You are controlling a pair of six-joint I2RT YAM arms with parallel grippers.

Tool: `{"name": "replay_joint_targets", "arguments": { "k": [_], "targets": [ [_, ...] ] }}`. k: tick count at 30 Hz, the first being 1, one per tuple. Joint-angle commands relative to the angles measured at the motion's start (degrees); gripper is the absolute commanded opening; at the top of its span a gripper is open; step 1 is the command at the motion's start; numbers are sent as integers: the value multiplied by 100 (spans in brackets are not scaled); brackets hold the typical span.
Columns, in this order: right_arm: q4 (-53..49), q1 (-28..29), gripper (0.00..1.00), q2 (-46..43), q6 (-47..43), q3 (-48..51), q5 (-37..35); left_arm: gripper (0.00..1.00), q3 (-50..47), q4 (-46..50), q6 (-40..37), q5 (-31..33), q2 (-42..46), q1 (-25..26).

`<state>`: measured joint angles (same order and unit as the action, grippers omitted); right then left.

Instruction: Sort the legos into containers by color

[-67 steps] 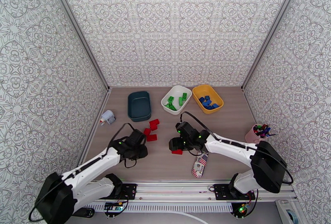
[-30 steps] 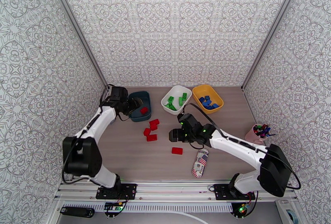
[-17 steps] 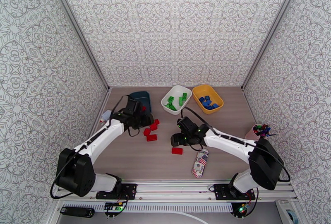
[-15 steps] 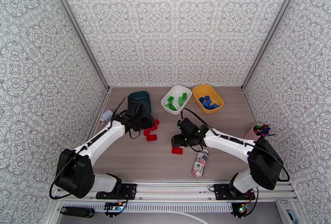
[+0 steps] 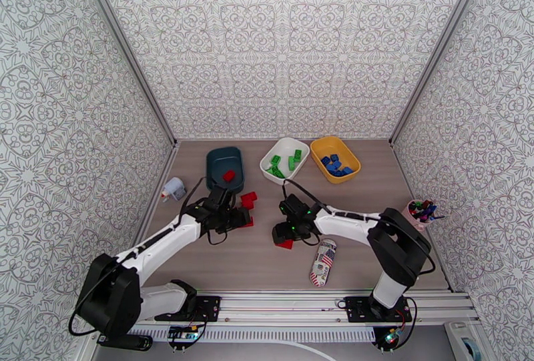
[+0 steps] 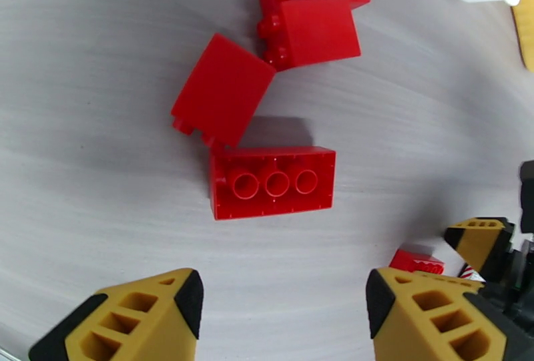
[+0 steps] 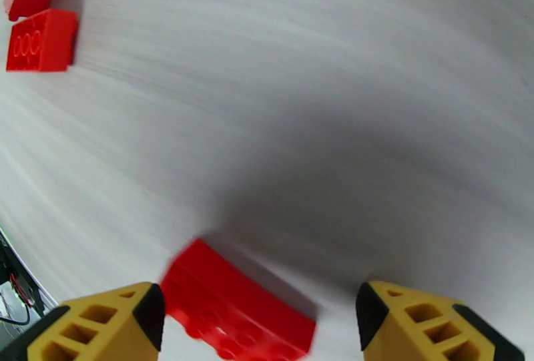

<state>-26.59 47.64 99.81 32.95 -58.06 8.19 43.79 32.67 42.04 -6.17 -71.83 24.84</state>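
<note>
- Bins stand in a row near the far edge of the bench (image 5: 260, 269). The teal bin (image 5: 217, 159) is toward the left, the white bin (image 5: 288, 145) is about the middle, and the yellow bin (image 5: 327, 144) is just to its right.
- One red lego (image 5: 229, 175) lies in the teal bin. Green legos (image 5: 280, 163) lie in the white bin and blue legos (image 5: 336, 165) in the yellow one.
- Four red legos (image 6: 230, 92) lie bunched on the bench on the near side of the teal bin, touching or almost touching one another. The upturned brick (image 6: 272, 182) shows its hollow underside, and the farthest one has its studs up.
- The left pincer (image 6: 284, 302) hangs at this bunch with its jaws spread wide and nothing between them. The upturned brick lies just ahead of its fingers (image 6: 143, 315).
- The right pincer (image 7: 257, 312) is low over the middle of the bench, jaws spread, straddling a lone red lego (image 7: 233, 309). That brick lies close to one finger (image 7: 100, 322) with a clear gap to the other, so it is not pinched.
- A printed can (image 5: 323, 261) lies on its side toward the near edge, just right of the right pincer.
- A pink cup (image 5: 411, 219) of markers stands at the right edge. A small white object (image 5: 173, 188) sits by the left edge.
</note>
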Motion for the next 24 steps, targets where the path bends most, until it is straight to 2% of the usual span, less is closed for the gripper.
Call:
{"name": "replay_joint_targets", "arguments": {
  "k": [1,15,17,24],
  "targets": [
    [143,86,80,137,-121,-135,170,70,-121,-124,120,-91,211,-134],
    [229,718,78,-272,297,200,313,70,-302,-121,50,-364,467,-619],
    [68,809,76,-180,317,104,109,70,-366,-151,56,-431,513,-694],
    [-949,1097,61,650,540,-616,-1073,70,-671,-167,103,-539,814,-909]
  ]
}}
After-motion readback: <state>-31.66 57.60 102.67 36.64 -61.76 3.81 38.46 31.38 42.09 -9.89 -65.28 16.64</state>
